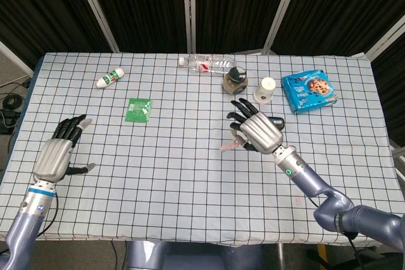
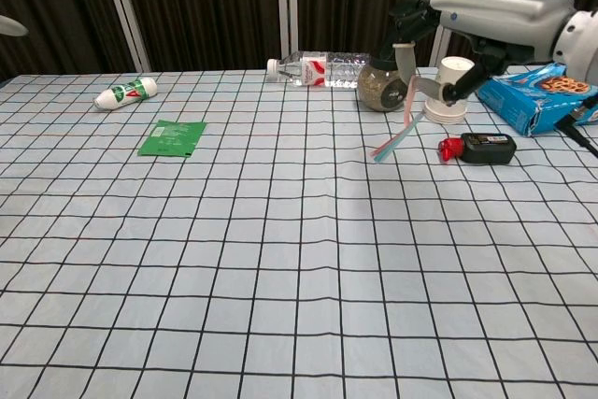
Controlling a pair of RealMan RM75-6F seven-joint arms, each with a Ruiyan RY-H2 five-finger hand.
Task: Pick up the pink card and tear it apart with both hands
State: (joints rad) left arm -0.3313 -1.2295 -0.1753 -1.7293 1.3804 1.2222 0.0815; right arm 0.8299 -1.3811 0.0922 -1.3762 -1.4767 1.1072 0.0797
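one pink card (image 2: 396, 135), three bottles (image 1: 205, 63), one jar (image 1: 235, 81), two robot hands (image 1: 256, 131)

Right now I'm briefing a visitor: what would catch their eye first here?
The right hand, raised above the table right of centre, dangles the pink card from its fingers. The left hand hovers open near the left edge.
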